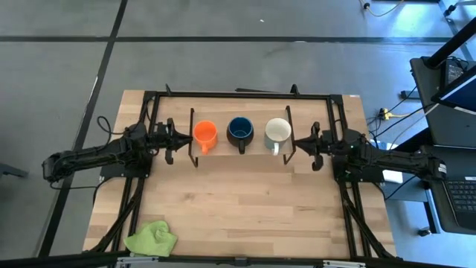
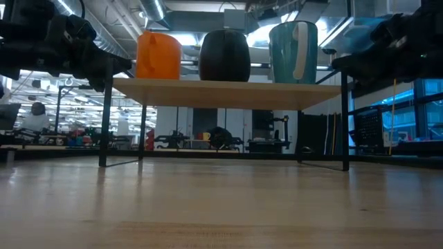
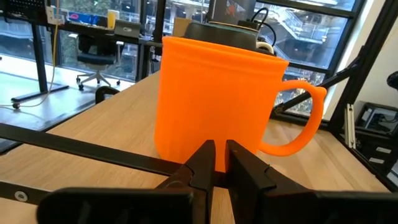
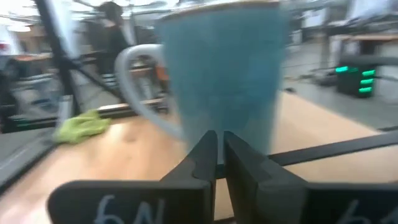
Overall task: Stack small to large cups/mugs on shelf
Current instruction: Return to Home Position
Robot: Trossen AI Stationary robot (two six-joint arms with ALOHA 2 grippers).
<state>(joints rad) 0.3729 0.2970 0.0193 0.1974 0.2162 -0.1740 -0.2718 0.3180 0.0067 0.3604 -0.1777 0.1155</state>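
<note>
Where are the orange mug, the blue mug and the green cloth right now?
orange mug [image 1: 204, 134], high view, on its open mouth.
blue mug [image 1: 240, 130], high view, on its dark inside.
green cloth [image 1: 152, 239], high view, on its crumpled middle.

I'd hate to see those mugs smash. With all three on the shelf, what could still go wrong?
The left gripper sits close beside the orange mug at the end of the shelf; a stray swing could knock it off. The right gripper is equally near the largest mug. Either could also snag the black wire legs.

Facing inward, left tool [image 1: 172, 139] closed, right tool [image 1: 298, 145] closed
</note>
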